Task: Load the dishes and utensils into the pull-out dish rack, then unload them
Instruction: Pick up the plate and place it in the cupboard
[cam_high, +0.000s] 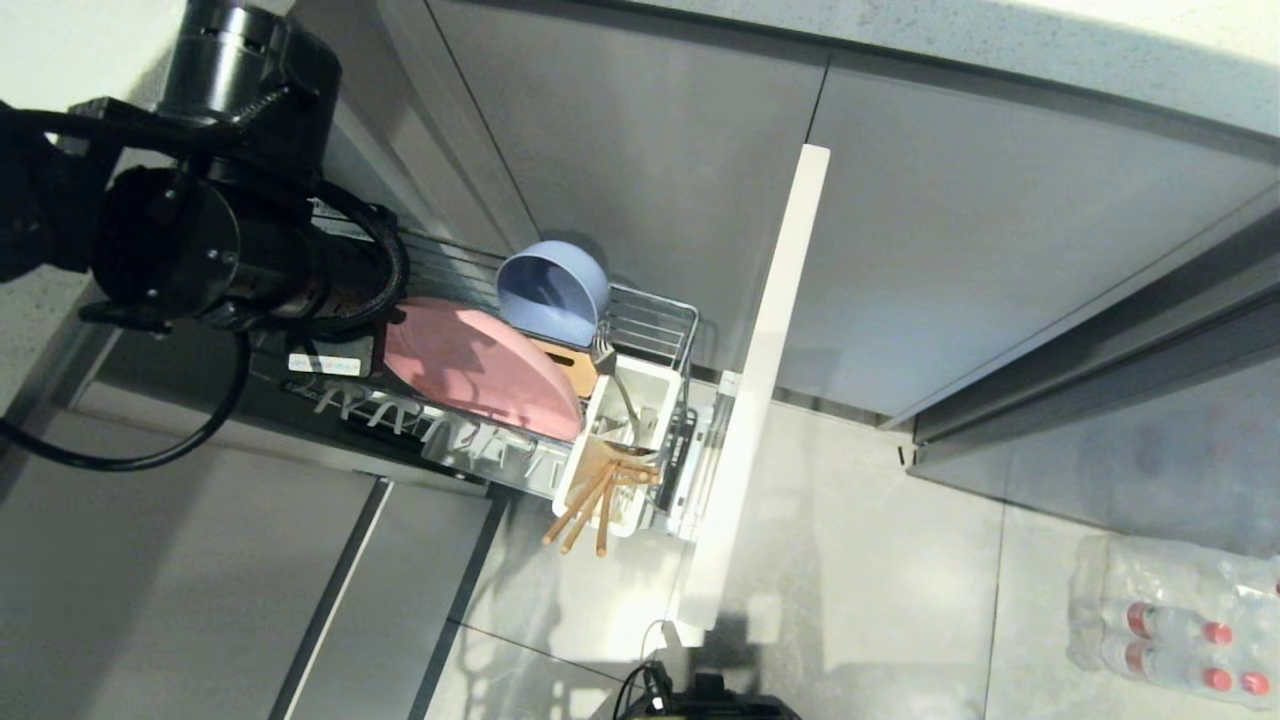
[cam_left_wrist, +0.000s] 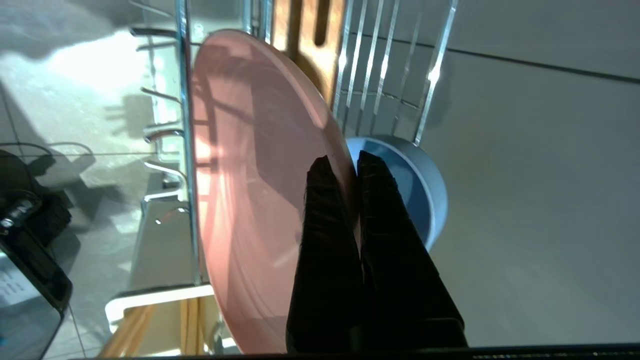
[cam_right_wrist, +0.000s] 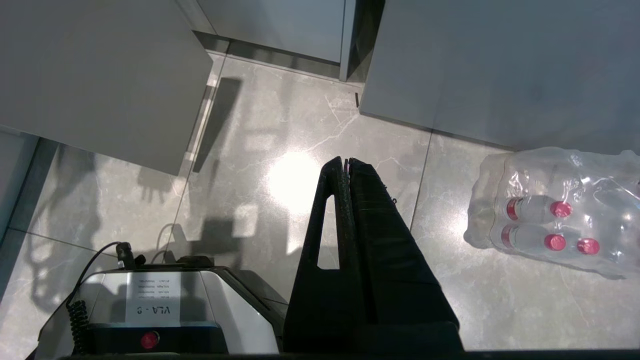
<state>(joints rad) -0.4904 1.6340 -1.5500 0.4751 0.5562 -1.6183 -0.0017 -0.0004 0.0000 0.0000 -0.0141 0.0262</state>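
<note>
The pull-out dish rack (cam_high: 655, 322) stands drawn out from the cabinet, its narrow white front (cam_high: 760, 400) facing right. The salmon-pink plate (cam_high: 470, 365) leans on edge in it, with the blue bowl (cam_high: 553, 290) tipped on its side just behind. My left gripper (cam_left_wrist: 346, 162) is shut on the rim of the plate (cam_left_wrist: 250, 175), one finger on each face, and the bowl (cam_left_wrist: 420, 185) lies right beyond. In the head view the left arm (cam_high: 230, 240) hides that gripper. The fork (cam_high: 603, 352) and chopsticks (cam_high: 590, 505) stand in the white utensil cup (cam_high: 640, 385). My right gripper (cam_right_wrist: 346, 161) hangs shut over the floor, holding nothing.
Grey cabinet doors (cam_high: 640, 150) stand behind the rack, and its wooden slotted strip (cam_left_wrist: 310, 40) stands just behind the plate. A shrink-wrapped pack of water bottles (cam_high: 1170, 620) lies on the tiled floor at the right. My own base (cam_right_wrist: 150, 300) is below the right gripper.
</note>
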